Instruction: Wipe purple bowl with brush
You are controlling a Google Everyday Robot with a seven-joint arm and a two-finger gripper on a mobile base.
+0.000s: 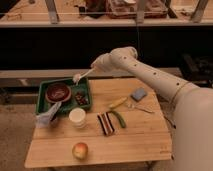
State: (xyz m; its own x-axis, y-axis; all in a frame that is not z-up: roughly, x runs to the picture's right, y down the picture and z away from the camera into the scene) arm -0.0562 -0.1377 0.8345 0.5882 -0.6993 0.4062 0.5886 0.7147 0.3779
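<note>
The purple bowl [58, 92] sits in the left half of a green tray [42, 103] on the wooden table. My gripper [95, 64] is at the end of the white arm, above the tray's far right corner. It is shut on the brush [83, 74], whose pale handle slants down to the left. The brush's white head [77, 78] hangs just above and to the right of the bowl's rim, over the tray. I cannot tell whether it touches the bowl.
A dark object [81, 97] lies in the tray's right half and a crumpled grey bag [48, 116] at its front. A white cup [77, 117], apple [80, 150], dark striped item [105, 123], yellow banana [117, 103], green cucumber [119, 119] and blue sponge [138, 93] lie on the table.
</note>
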